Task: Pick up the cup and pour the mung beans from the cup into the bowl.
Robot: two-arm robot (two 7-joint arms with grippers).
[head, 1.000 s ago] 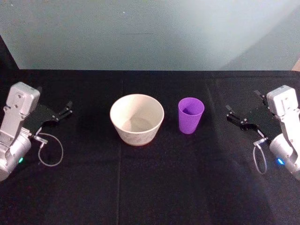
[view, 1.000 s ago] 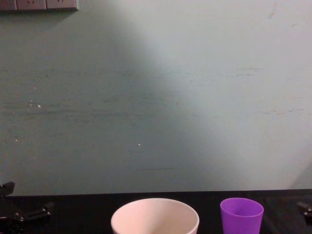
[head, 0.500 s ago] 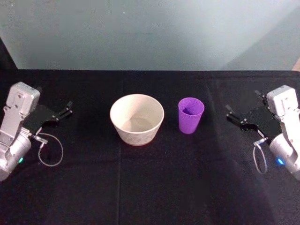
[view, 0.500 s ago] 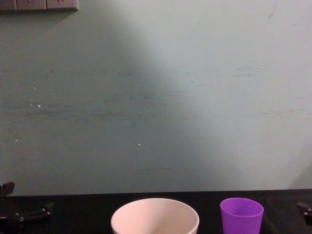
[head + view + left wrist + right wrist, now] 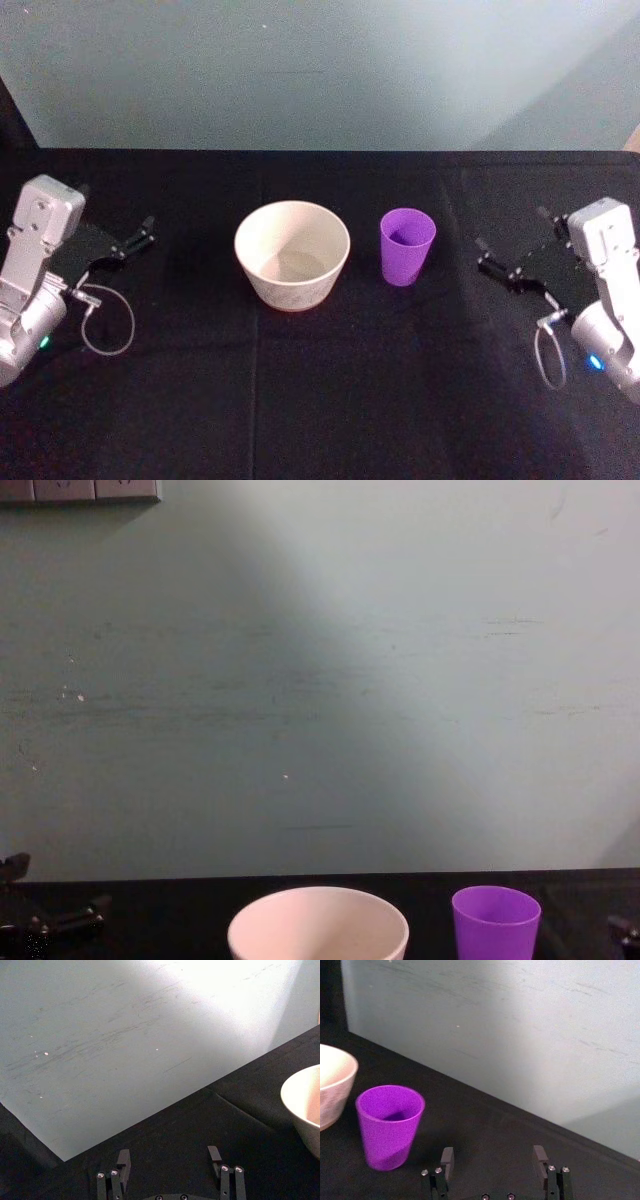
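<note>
The left gripper hovers over the left side of the counter, fingers spread and empty, as before. Ahead of them sits the bowl, cream-white, mouth up. Near it the cup (smooth purple, tapered) stands upright, long axis vertical, unmoved. It is well apart from the right gripper, whose released fingers have crept slightly toward it.
</note>
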